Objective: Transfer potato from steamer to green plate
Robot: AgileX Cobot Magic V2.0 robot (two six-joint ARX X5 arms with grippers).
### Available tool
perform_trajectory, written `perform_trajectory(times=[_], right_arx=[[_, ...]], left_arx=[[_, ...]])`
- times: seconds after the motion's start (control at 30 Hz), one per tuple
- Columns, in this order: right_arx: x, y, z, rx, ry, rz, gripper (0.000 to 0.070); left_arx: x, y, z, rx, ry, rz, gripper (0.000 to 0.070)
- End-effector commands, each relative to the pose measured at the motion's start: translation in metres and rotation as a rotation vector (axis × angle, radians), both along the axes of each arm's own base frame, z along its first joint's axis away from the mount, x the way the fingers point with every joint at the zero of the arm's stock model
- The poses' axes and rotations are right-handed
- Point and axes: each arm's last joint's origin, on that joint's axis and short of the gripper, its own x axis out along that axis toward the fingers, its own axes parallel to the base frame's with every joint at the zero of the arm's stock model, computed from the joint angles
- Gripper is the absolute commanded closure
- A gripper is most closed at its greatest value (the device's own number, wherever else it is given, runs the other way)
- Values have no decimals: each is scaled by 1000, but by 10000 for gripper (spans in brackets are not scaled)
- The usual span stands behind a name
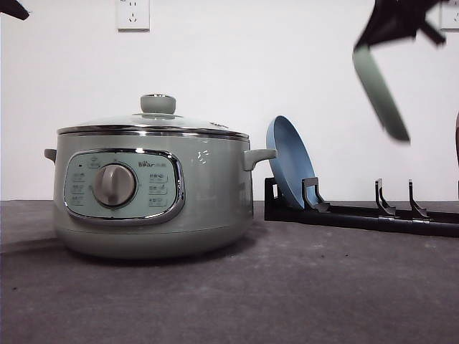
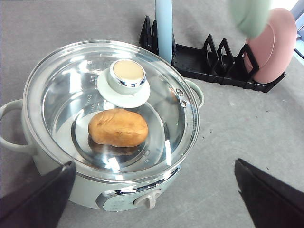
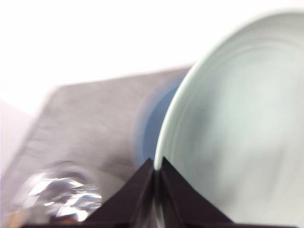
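Observation:
The pale green steamer [image 1: 154, 193] stands on the table with its glass lid [image 2: 111, 104] on. Through the lid the orange-brown potato [image 2: 118, 127] shows, lying on the pot's floor. My left gripper [image 2: 153, 165] hovers high to the left of the steamer, open wide, with both fingers clear of the pot. High above the rack, my right gripper [image 1: 367, 44] is shut on the rim of the green plate [image 1: 380, 93]. The plate hangs tilted in the air. In the right wrist view the fingers [image 3: 142, 190] meet on that plate's edge [image 3: 237, 133].
A black dish rack [image 1: 358, 211] stands to the right of the steamer. It holds a blue plate [image 1: 290, 161] and, in the left wrist view, a pink plate [image 2: 273, 45]. The grey table [image 1: 287, 287] stretches in front of them. A white wall stands behind.

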Motion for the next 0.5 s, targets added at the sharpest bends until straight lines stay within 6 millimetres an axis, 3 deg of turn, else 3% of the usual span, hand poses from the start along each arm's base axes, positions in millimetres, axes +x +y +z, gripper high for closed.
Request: perform_trajectory(times=[0.0,0.27,0.47], right_arx=[[-10,4,15,-19,-43,24,696],[-88,27,46,-238,-86,121,696],[-141,52,47,-346,-103,236,696]], left_arx=[[1,-1,6,-5,-18,-13,0],[1,-1,6,-5,-18,-13,0],[1,-1,6,-5,-17,-13,0]])
